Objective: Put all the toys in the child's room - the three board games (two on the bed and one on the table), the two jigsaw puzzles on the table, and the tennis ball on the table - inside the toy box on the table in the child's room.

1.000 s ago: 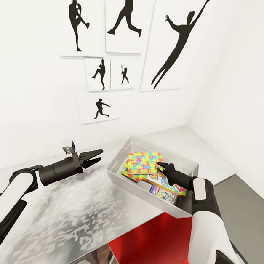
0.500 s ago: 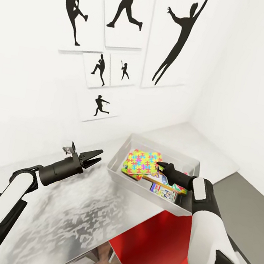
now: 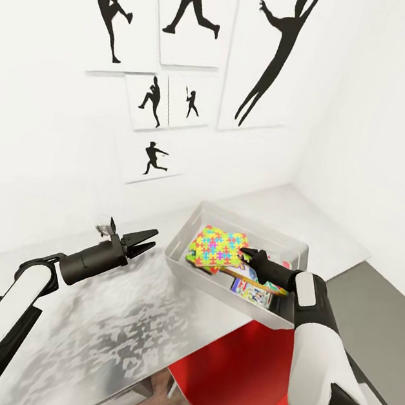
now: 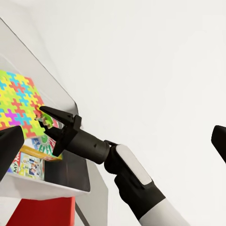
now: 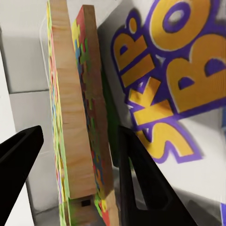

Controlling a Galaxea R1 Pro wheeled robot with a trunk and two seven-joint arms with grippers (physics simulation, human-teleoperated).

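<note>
Purple-yellow "Skip-Bo" box (image 5: 188,80) beside wood-edged puzzles (image 5: 75,122).

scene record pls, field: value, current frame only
toy box: on table near wall corner
top of pile: jigsaw puzzle, tilted
second puzzle: two patterned boxes stacked, seen edge-on in right wrist view
below: Skip-Bo box, another illustrated game box
tennis ball: cannot tell
right gripper: open, fingers either side of the puzzles' edge
left gripper: open, empty, above table beside box
under table: red chair
</note>
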